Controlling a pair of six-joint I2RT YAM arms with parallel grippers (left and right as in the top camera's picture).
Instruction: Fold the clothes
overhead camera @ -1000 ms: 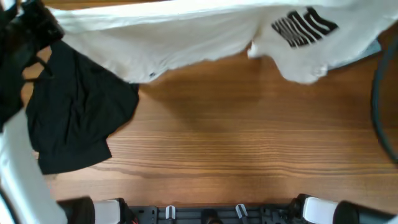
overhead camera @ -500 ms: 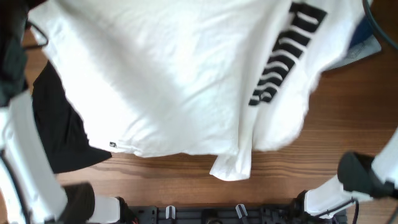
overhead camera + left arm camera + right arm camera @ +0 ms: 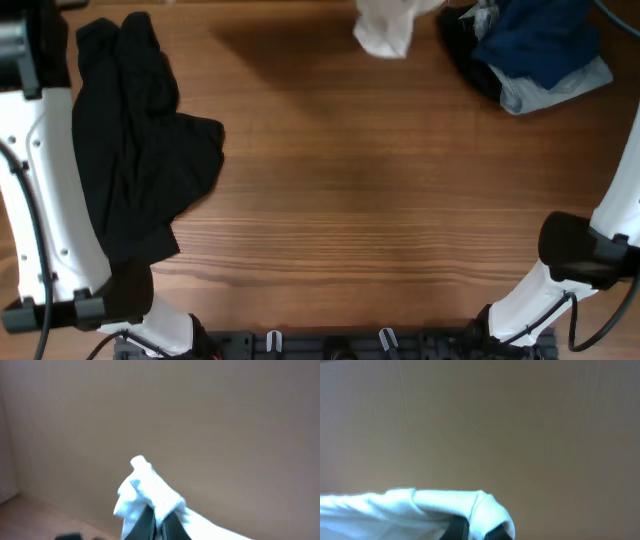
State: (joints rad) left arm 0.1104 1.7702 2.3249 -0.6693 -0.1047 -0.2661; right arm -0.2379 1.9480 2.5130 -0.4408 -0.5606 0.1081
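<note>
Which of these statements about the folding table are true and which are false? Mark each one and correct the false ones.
1. The left gripper is shut on the white T-shirt. True.
2. The right gripper hangs open and holds nothing. False: it is shut on the T-shirt too.
3. A black garment lies on the left part of the table. True.
4. The T-shirt is spread flat over the middle of the table. False: in the overhead view only a small bunch of it shows at the far edge.
5. A pile of blue and grey clothes sits at the near left corner. False: it sits at the far right corner.
</note>
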